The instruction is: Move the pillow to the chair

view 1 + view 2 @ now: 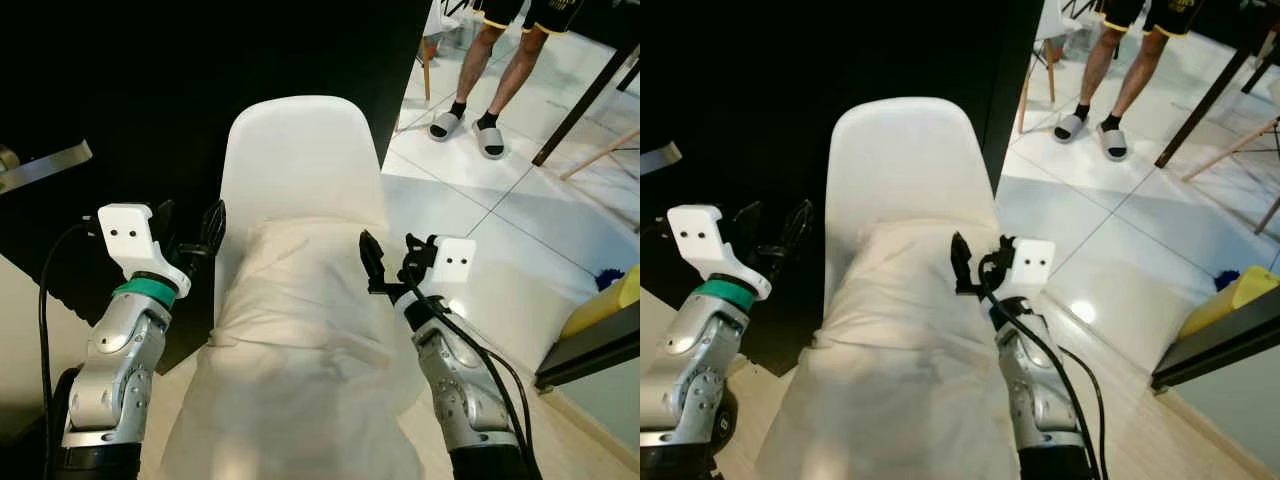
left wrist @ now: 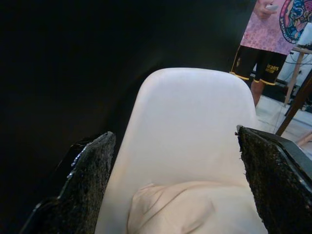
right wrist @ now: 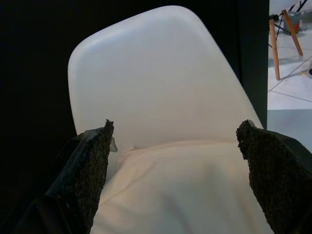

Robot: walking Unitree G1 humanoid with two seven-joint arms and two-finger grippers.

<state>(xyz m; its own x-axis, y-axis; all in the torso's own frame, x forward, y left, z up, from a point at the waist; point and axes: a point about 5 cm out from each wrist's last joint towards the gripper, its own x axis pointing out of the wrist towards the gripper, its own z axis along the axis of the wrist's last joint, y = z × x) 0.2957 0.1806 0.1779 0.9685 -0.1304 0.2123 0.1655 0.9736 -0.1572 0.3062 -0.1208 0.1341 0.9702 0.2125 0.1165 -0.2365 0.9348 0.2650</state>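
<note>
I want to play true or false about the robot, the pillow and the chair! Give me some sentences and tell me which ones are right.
1. The pillow lies on the chair. True.
2. The chair is black. False: it is white, with a dark wall behind it.
3. Both grippers are open. True: the left gripper and the right gripper each have their fingers spread, one on each side of the pillow.
4. The right gripper squeezes the pillow. False: its fingers are open beside it.
5. A person stands on the tiled floor behind the chair. True.
6. The person is barefoot. False: they wear socks and slippers.
</note>
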